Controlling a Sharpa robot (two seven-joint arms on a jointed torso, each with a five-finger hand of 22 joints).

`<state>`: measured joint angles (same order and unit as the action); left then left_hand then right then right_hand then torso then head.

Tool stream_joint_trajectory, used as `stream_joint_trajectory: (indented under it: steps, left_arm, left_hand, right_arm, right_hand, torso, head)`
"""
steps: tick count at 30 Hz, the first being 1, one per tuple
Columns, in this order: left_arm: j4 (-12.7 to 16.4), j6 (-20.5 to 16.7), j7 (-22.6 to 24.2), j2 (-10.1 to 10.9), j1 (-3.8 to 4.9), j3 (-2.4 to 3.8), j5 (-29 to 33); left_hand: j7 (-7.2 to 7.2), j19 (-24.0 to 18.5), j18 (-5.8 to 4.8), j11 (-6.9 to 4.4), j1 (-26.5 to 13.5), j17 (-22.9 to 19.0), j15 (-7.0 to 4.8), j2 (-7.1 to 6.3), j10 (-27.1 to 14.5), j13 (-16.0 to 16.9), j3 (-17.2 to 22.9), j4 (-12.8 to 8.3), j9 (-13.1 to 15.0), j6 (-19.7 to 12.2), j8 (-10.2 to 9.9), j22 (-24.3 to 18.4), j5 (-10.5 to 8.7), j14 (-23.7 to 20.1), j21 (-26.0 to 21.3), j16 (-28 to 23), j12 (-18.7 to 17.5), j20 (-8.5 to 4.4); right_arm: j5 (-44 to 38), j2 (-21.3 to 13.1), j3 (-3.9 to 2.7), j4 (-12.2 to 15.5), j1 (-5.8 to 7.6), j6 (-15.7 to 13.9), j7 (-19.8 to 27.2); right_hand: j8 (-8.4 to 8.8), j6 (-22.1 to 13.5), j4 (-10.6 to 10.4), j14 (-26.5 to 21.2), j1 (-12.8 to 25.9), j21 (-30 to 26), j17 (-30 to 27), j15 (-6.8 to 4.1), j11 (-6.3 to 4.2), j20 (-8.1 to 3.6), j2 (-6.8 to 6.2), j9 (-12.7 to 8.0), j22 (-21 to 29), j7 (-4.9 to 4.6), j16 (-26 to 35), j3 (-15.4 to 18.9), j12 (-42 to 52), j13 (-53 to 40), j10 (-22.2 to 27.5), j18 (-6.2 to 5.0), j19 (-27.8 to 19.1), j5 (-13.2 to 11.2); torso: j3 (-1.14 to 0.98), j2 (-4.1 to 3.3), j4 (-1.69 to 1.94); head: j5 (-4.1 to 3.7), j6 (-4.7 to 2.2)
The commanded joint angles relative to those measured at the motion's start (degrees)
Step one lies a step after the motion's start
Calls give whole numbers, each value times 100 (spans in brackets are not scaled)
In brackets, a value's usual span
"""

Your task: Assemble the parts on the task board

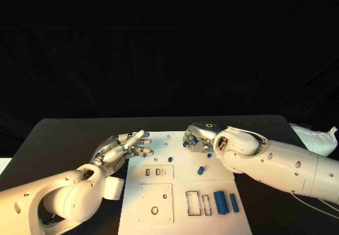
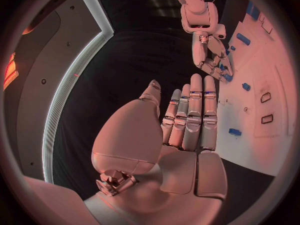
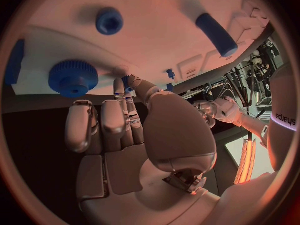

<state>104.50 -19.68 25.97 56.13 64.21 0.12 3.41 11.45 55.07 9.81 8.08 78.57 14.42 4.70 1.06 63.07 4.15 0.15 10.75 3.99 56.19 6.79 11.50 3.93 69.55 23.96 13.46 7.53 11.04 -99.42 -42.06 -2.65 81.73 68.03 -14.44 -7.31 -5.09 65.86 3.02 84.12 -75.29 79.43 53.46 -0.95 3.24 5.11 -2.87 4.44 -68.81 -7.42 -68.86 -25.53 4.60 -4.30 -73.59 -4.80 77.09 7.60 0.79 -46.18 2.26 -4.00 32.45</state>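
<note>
Two hands over task board (image 1: 185, 193) — left hand (image 1: 127, 148) flat, empty; right hand (image 1: 198, 137) grip unclear. Two blue bars (image 1: 226, 201).

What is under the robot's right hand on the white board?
Under the right hand the task board holds small blue parts; its wrist view shows a blue toothed gear. What the fingers cover cannot be seen.

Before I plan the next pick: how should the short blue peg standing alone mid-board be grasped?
Pinch the short blue peg across its upper end, from above. It stands on end on the white task board with bare board around it, so its sides look free. The right hand is probably nearer.
</note>
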Motion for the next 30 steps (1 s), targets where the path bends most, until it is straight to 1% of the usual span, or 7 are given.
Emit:
stream_joint_trajectory:
  steps: [1,5,9,17,19,23,30]
  left_arm:
    - [-1,128,-2,-7,8,5,15]
    - [-9,132,-6,-7,8,5,15]
    - [-14,140,-14,-11,8,5,15]
    - [0,152,-27,-21,8,5,15]
    - [6,155,-30,-21,8,5,15]
    - [16,155,-36,-12,9,5,15]
    - [25,152,-43,-5,11,5,15]
  left_hand:
    - [53,2,57,36,62,10,34,19,-21,-6,8,-42,-9,-2,-24,1,-2,6,13,-38,-40,29]
    - [54,2,57,37,66,14,35,21,-23,-6,8,-46,-9,-4,-28,1,-2,8,13,-40,-44,30]
    - [54,2,57,37,66,14,35,21,-23,-6,8,-46,-9,-4,-28,1,-2,8,13,-40,-44,30]
    - [57,2,57,39,72,21,36,23,-27,-6,8,-55,-10,-7,-35,1,-2,9,13,-44,-52,31]
    - [57,2,57,39,72,21,36,23,-27,-6,8,-55,-10,-7,-35,1,-2,9,13,-44,-52,31]
    - [57,2,57,39,72,21,36,23,-27,-6,8,-55,-10,-7,-35,1,-2,9,13,-44,-52,31]
    - [58,2,57,41,80,28,37,24,-30,-6,8,-64,-10,-10,-41,1,-2,10,13,-49,-60,32]
  right_arm:
    - [35,12,-3,41,0,-780,-1]
    - [80,70,-3,34,0,-993,-59]
    - [102,182,-4,-34,4,-1067,-118]
    - [121,521,-3,-297,28,-1025,-176]
    - [122,596,-2,-363,30,-1026,-175]
    - [101,732,-1,-484,32,-1030,-179]
    - [85,900,6,-670,32,-972,-197]
  right_hand:
    - [-78,85,4,131,-92,34,15,-42,-16,-10,126,136,-37,40,-34,-40,14,-6,-63,47,40,-20]
    - [-80,89,4,130,-95,37,14,-44,-17,-12,125,140,-41,40,-36,-44,12,-7,-69,48,41,-20]
    - [-75,85,1,127,-92,45,14,-43,-13,-15,110,145,-50,35,-43,-44,-4,-3,-66,50,42,-26]
    - [-51,57,-15,118,-79,54,11,-35,1,-16,84,153,-57,21,-54,-48,-50,11,-37,51,35,-37]
    - [-44,49,-20,116,-76,60,9,-32,4,-15,80,154,-65,17,-56,-50,-60,14,-30,52,37,-38]
    - [-39,45,-25,115,-74,62,11,-30,7,-13,82,156,-67,15,-59,-54,-66,15,-26,53,37,-32]
    - [-23,28,-40,111,-58,69,10,-23,16,-9,59,161,-73,5,-69,-52,-84,21,-14,53,33,-16]
  torso:
    - [7,-19,23]
    - [15,-27,34]
    - [22,-36,51]
    - [29,-61,69]
    - [34,-72,84]
    - [32,-96,104]
    - [49,-128,137]
  head:
    - [-4,-30]
    - [1,-48]
    - [-2,-61]
    - [10,-75]
    - [7,-81]
    - [9,-91]
    - [-19,-99]
